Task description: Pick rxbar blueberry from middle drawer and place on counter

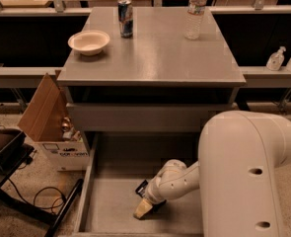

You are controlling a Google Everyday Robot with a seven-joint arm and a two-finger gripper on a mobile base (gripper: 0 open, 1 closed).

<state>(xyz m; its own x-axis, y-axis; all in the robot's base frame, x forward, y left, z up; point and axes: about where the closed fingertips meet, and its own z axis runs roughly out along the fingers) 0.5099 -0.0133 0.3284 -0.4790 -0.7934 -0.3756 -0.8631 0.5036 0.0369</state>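
The middle drawer (110, 206) is pulled open below the counter (155, 48), showing its grey floor and low side walls. The rxbar blueberry (143, 187) lies on the drawer floor, a dark wrapper mostly hidden under my arm. My gripper (145, 209) reaches down into the drawer, its pale fingertips right at the bar's near end. The white arm and its large housing (243, 177) cover the drawer's right half.
On the counter stand a white bowl (89, 41), a blue-silver can (125, 18) and a water bottle (196, 11). An open cardboard box (51, 127) sits on the floor left of the drawer, with cables and a dark stand nearby.
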